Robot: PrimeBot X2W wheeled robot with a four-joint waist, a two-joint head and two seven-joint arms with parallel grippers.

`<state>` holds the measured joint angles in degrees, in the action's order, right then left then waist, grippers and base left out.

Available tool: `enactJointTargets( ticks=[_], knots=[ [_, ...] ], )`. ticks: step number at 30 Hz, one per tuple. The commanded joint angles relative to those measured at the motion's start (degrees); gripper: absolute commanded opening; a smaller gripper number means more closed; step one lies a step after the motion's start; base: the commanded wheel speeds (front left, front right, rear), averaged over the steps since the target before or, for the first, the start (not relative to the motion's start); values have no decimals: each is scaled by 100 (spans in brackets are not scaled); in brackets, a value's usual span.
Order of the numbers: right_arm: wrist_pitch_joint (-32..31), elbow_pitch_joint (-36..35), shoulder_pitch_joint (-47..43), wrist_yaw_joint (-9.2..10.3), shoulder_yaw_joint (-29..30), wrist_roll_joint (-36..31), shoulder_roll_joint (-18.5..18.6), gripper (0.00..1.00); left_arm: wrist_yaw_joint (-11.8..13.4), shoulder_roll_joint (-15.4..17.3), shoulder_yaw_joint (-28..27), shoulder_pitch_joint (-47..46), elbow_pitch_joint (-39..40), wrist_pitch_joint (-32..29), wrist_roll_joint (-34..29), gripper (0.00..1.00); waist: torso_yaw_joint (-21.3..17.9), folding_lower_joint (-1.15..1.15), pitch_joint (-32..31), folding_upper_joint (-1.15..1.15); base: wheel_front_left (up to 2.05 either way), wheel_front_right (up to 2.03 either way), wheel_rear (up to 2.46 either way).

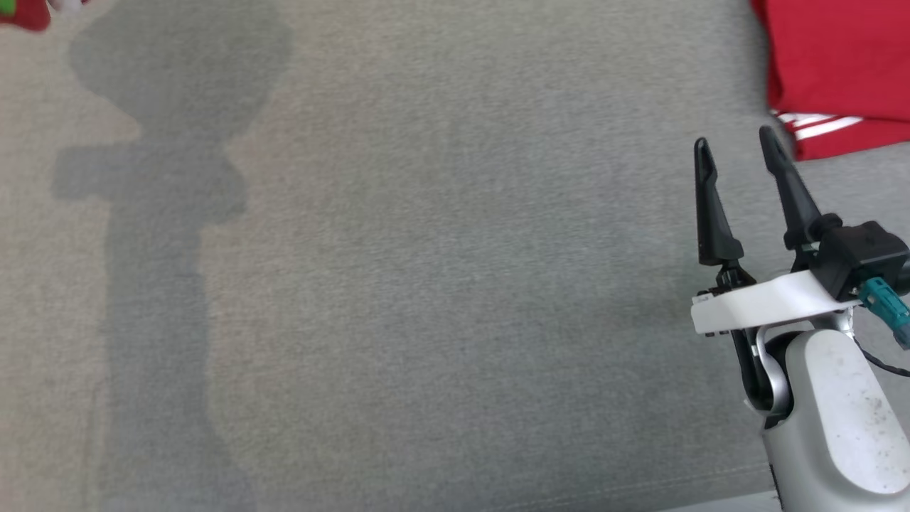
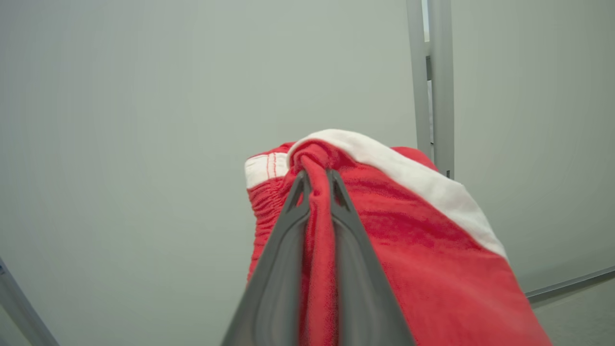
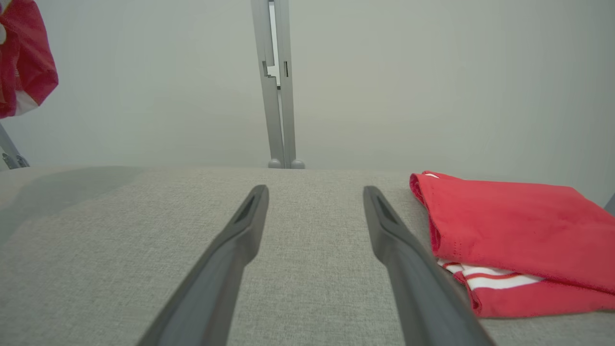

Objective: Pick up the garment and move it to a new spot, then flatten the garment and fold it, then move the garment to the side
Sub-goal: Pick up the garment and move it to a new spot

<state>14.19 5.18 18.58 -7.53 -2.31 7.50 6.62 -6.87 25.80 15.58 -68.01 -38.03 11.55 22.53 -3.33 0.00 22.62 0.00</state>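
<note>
Garment (image 2: 408, 250), red with a white band, hangs in the air at the far left. A bunched fold is pinched tight in the left end effector (image 2: 317, 175), likely so it can be carried clear of the surface. The right end effector (image 1: 734, 139) is spread and idle over the grey tabletop (image 1: 426, 284). A folded red piece (image 3: 519, 230) lies far right, apparently set aside.

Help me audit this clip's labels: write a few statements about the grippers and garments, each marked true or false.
1. The left gripper is shut on a red garment with white trim. True.
2. The right gripper holds the folded red garment. False: its jaws stand open, gripping nothing.
3. The folded red garment lies on the grey fabric surface. True.
4. The folded red garment is plain red. False: white stripes show at its edge.
</note>
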Motion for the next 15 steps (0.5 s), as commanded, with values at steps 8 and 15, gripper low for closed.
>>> enactJointTargets(
  ticks=[8,15],
  knots=[
    [107,223,-76,8,-50,153,-240,100,34,-463,533,-386,1181,-603,-185,0,-1081,0,-304,0,0,0,0],
    [103,129,-111,8,-103,251,-346,100,37,-835,937,-115,1443,-821,-172,0,-1526,0,-286,0,0,0,0]
  ],
)
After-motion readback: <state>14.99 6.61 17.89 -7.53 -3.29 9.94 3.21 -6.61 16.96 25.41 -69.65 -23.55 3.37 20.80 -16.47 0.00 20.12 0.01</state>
